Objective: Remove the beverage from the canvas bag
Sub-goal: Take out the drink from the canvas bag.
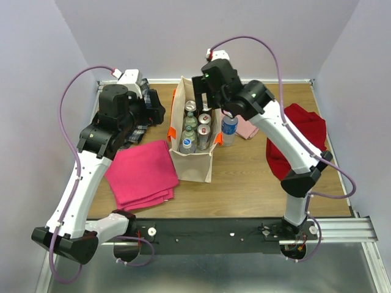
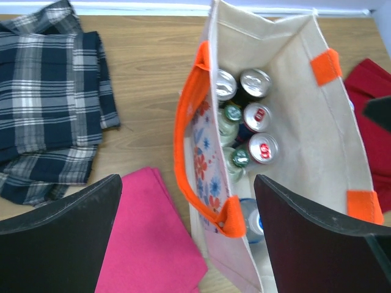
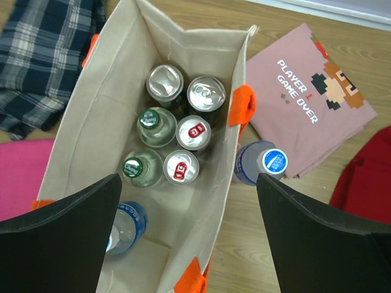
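The left arm point(image 1: 79, 189) climbs from its base at the near edge of the desk point(image 1: 256, 177) and leans toward the far left corner, elbow bent. The left gripper point(image 2: 186, 178) is tilted well away from straight down, its two dark fingers point(image 2: 67, 238) spread wide and gripping nothing. The right arm point(image 1: 287, 143) rises from the near edge on the right side and slants inward toward the middle of the far edge. The right gripper point(image 3: 188, 178) is strongly tilted too, jaws wide apart, empty.
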{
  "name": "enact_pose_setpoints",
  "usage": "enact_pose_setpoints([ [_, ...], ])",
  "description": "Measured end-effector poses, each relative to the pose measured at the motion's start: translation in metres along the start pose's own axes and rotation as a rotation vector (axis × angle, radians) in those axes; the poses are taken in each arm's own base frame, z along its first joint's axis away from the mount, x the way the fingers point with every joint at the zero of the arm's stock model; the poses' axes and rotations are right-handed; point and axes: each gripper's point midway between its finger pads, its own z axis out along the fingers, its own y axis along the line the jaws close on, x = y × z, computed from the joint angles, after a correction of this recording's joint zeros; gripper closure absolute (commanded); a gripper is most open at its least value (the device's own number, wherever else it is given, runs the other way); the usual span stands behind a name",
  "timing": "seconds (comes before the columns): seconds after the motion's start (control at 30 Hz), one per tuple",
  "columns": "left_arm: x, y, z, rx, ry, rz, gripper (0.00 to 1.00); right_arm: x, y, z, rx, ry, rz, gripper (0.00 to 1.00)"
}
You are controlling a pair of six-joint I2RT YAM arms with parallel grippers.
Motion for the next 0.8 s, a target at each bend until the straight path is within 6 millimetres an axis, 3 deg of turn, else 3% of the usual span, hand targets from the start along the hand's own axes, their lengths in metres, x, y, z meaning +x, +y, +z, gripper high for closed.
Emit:
enact_pose_setpoints([
  [0.27, 0.036, -0.009, -0.013, 0.103, 0.029, 0.018, 0.01, 0.026, 0.026, -0.007, -0.019, 0.038, -0.087, 0.00],
  [0.5, 0.072, -0.010, -0.028, 0.167, 0.052, 0.035, 0.01, 0.026, 0.033, -0.022, -0.105, 0.036, -0.074, 0.01],
  [0.8, 0.094, -0.017, -0.029, 0.231, 0.098, 0.051, 0.01, 0.052, 0.054, -0.021, -0.163, 0.093, -0.115, 0.01],
])
